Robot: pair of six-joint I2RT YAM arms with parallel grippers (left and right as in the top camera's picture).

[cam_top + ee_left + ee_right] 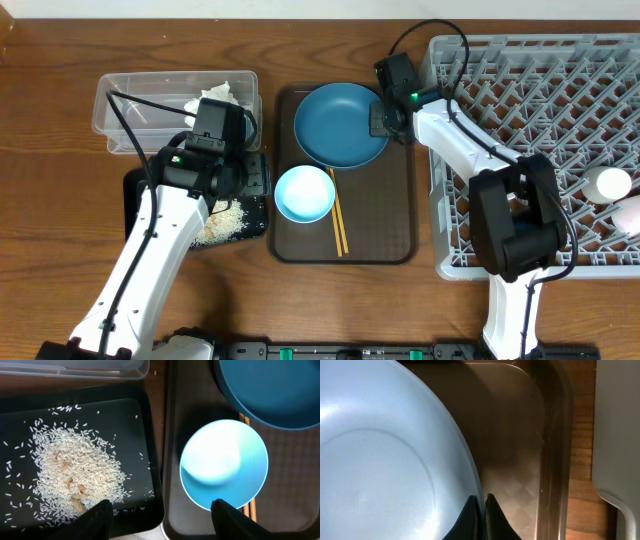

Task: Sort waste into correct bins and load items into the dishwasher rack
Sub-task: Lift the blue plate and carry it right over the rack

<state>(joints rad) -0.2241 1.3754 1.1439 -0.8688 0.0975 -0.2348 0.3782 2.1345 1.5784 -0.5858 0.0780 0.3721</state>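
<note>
The large dark blue bowl sits at the back of the brown tray; my right gripper is shut on its right rim, and in the right wrist view the fingers pinch the bowl's edge. The small light-blue bowl sits in front of it, with chopsticks beside it. My left gripper is open over the gap between the black tray holding rice and the brown tray. Crumpled paper lies in the clear tub. Two white cups stand in the grey rack.
The brown serving tray lies between the bins and the rack. The rack's left wall is close to the right of my right gripper. Cables trail over the tub and the rack's corner.
</note>
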